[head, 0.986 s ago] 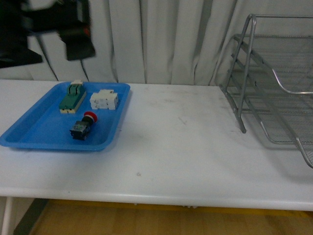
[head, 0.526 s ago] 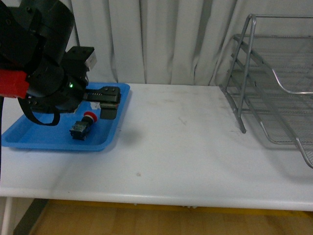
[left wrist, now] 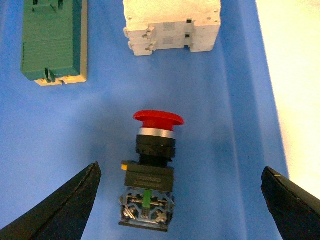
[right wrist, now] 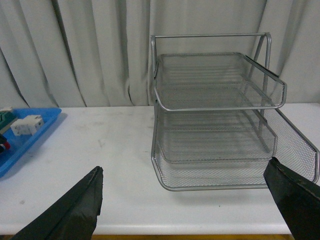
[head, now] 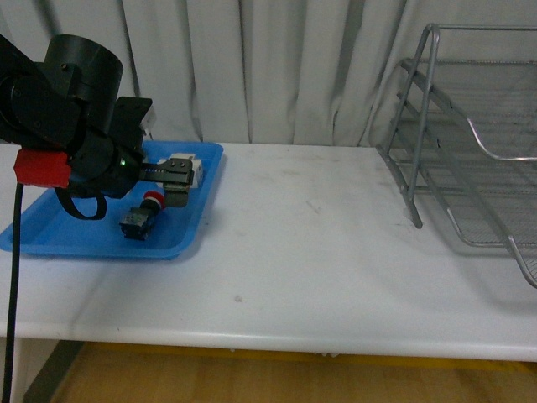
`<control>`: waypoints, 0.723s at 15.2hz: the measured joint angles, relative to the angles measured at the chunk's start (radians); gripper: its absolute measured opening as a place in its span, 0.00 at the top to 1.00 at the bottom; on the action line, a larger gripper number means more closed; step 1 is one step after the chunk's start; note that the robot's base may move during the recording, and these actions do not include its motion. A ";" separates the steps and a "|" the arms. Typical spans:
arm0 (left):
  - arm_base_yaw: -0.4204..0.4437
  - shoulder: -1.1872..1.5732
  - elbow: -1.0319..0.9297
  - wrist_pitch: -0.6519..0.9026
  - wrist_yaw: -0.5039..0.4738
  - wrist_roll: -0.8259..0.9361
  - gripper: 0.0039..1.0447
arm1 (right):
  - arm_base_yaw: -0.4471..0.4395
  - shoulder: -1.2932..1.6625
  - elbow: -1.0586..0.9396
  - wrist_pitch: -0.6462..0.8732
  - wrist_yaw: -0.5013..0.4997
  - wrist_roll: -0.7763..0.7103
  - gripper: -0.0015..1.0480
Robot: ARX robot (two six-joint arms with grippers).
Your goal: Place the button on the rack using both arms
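The button [head: 141, 218], with a red cap and a dark body, lies on its side in the blue tray [head: 84, 239]. In the left wrist view the button [left wrist: 150, 172] lies between my open fingers, nearer one of them, with its red cap pointing away from the gripper. My left gripper [head: 176, 180] is open and hovers just above and behind the button; in its own view the gripper [left wrist: 180, 168] is empty. The silver wire rack [head: 470, 159] stands at the table's right. My right gripper [right wrist: 184, 167] is open and empty, facing the rack [right wrist: 215, 120] from the front.
A white block switch [left wrist: 172, 25] and a green-and-cream flat switch [left wrist: 54, 40] lie in the tray beyond the button. The white table [head: 319, 252] spans between tray and rack. Grey curtains hang behind. The tray's corner [right wrist: 25, 140] shows in the right wrist view.
My left arm has swung down from the upper left over the blue tray. Its open gripper has come down closer and now sits just behind the button.
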 joint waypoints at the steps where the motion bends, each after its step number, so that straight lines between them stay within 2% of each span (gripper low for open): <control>1: 0.007 0.023 0.018 0.006 -0.006 0.017 0.06 | 0.000 0.000 0.000 0.000 0.000 0.000 0.06; 11: 0.039 0.142 0.098 -0.036 0.010 0.035 0.06 | 0.000 0.000 0.000 0.000 0.000 0.000 0.06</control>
